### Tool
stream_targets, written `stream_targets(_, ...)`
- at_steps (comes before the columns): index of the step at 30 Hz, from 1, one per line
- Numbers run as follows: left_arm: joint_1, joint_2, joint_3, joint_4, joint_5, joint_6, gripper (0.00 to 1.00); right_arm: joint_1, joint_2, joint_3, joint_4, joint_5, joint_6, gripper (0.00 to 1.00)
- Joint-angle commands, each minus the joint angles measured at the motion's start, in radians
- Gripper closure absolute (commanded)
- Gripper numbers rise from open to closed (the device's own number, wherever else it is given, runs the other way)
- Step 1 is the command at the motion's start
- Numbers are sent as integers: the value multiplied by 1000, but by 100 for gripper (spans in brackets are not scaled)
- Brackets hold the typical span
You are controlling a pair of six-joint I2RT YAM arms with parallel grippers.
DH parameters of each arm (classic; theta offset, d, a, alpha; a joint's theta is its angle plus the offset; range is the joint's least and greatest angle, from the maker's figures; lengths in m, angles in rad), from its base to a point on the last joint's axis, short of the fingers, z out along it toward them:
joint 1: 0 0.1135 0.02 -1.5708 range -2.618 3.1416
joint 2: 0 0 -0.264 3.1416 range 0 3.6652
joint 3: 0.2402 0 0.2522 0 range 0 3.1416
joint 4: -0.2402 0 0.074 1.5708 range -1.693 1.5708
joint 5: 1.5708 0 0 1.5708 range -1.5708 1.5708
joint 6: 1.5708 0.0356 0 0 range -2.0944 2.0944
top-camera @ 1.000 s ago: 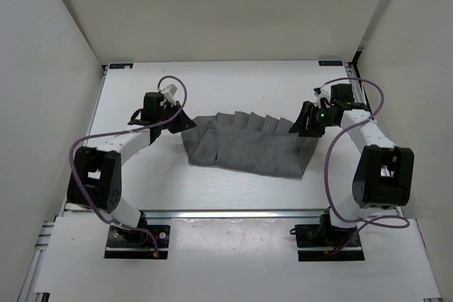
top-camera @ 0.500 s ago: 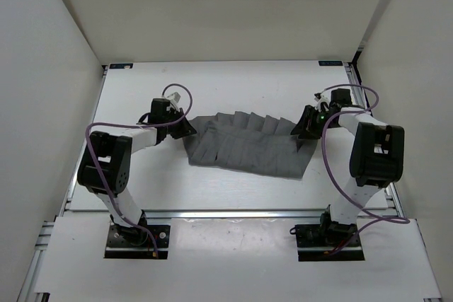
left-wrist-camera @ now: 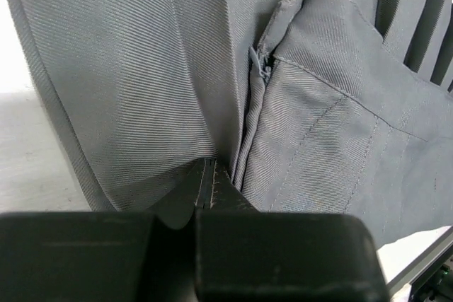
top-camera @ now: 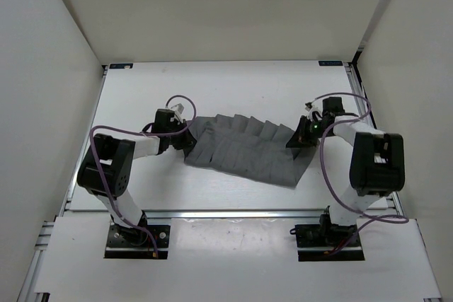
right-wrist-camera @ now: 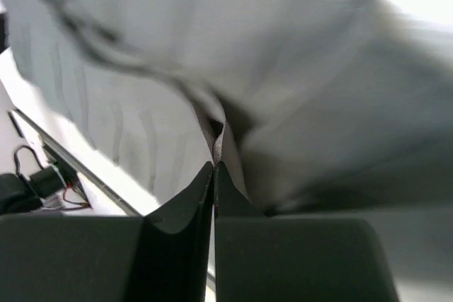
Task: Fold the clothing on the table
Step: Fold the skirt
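Left hand (left-wrist-camera: 205, 175) first: fingers pressed tight together with a pinch of grey cloth drawn in between the tips, right by the zip (left-wrist-camera: 262, 68) at the edge of the pleated skirt (top-camera: 248, 150). That's a firm bite. Over to the right hand (right-wrist-camera: 214, 164): its wrist view is blurred, but the two fingers meet with no gap and cloth bunches at their tips, so it looks clamped on the skirt's right-hand edge.

From above, the skirt lies fanned out across the middle of the white worktop (top-camera: 233, 90), pleats running front to back. The left hand sits at its left end, the right hand at its far right corner, and the cloth between them rests flat.

By my reading, this is the grasp stage done and the first fold already made. The next move calls for both hands to straighten the folded skirt on the table. They should do so in step, keeping the pleats stacked. A thin pinch could slip if one hand pulls ahead of the other.
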Motion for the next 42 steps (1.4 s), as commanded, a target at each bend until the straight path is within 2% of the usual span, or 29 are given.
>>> stream_targets(1, -13, -49, -22, 16, -15, 4, 100, 94, -188, 89, -74, 13, -4, 100)
stream_targets(4, -4, -54, -37, 10, -17, 7, 100, 154, -253, 179, -138, 102, -2, 100)
stream_targets(9, 13, -77, -43, -7, -18, 32, 100, 87, -218, 279, -99, 153, 1, 100)
stream_targets(12, 24, -87, -61, -24, -28, 47, 100, 30, -106, 305, -6, 171, 8, 100)
stream_targets(16, 33, -101, -72, -38, -15, 64, 100, 27, 112, 389, 73, 246, 48, 99)
stream_targets(17, 37, -104, -74, -42, -20, 67, 100, 27, 179, 429, 69, 262, 65, 89)
stream_targets(19, 44, -103, -71, -50, -18, 69, 100, 27, 219, 455, 98, 275, 83, 76)
stream_targets(21, 51, -109, -69, -58, -12, 72, 100, 33, 165, 413, 166, 309, 78, 63)
stream_targets(22, 57, -112, -68, -58, 0, 70, 100, 43, 135, 396, 197, 335, 71, 60)
stream_targets(23, 59, -120, -66, -59, -3, 64, 100, 46, 88, 399, 190, 357, 52, 51)
stream_targets(24, 59, -129, -72, -61, 3, 64, 100, 44, 56, 423, 173, 365, 29, 46)
stream_targets(29, 59, -158, -65, -59, 47, 38, 100, 27, -3, 477, -46, 414, -22, 42)
stream_targets(37, 77, -215, -92, -56, 97, 3, 100, -82, -18, 223, -70, 336, -11, 37)
stream_targets(42, 77, -209, -97, -50, 106, -8, 100, -123, 54, 178, -27, 218, 2, 37)
